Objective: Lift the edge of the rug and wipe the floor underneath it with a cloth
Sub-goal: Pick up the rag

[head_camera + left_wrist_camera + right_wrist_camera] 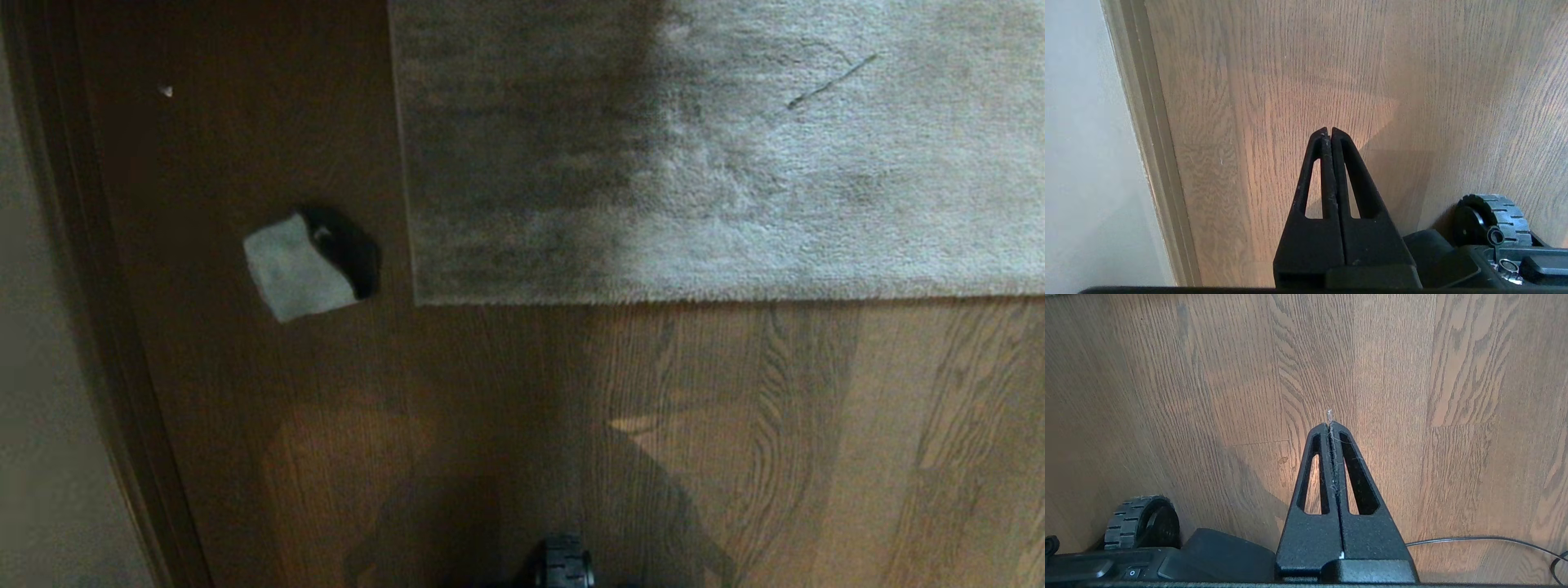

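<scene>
Head cam looks almost straight down from high up, catching the floor [735, 425], the rug edge [718, 299] and the base's front wheel [563, 567] at the bottom. The 2 wrist cams sit much closer, behind each arm's black fingers [1349, 175], aimed down at bare planks. All 3 share that floor patch around the base wheels.

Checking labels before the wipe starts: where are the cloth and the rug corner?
cloth [295, 269], head view, middle of its pale face.
rug corner [424, 296], head view, the square near-left tip.
</scene>
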Motion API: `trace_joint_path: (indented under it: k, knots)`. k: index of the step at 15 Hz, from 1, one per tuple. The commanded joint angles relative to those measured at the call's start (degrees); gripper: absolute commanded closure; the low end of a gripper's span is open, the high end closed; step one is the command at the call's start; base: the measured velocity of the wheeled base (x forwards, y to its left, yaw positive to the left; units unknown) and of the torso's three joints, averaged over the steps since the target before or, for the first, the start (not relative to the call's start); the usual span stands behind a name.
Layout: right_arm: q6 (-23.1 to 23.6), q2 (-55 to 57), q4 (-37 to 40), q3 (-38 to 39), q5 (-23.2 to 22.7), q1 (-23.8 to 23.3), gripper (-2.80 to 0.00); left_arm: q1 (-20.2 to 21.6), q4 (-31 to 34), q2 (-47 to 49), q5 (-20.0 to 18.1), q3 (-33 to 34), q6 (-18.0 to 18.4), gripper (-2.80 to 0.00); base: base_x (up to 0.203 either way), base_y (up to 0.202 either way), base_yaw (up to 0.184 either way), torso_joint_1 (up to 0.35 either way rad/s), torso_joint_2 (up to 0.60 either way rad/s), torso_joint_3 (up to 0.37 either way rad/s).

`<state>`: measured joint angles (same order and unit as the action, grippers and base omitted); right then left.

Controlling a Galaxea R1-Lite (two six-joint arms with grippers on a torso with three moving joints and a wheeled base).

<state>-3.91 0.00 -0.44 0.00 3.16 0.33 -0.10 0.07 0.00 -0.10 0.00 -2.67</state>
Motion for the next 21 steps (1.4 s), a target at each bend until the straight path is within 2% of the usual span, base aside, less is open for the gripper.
trace_joint_path:
  k: [1, 21]
  knots:
    - [-0.04, 0.00, 0.00, 0.00, 0.01, 0.02, 0.00, 0.01, 0.01, 0.00, 0.01, 0.00, -0.05, 0.00, 0.000, 0.000, 0.000, 0.000, 0.00, 0.000]
    - [-0.04, 0.00, 0.00, 0.00, 0.01, 0.02, 0.00, 0.01, -0.06, 0.00, 0.01, -0.09, -0.14, 0.00, 0.000, 0.000, 0.000, 0.000, 0.00, 0.000]
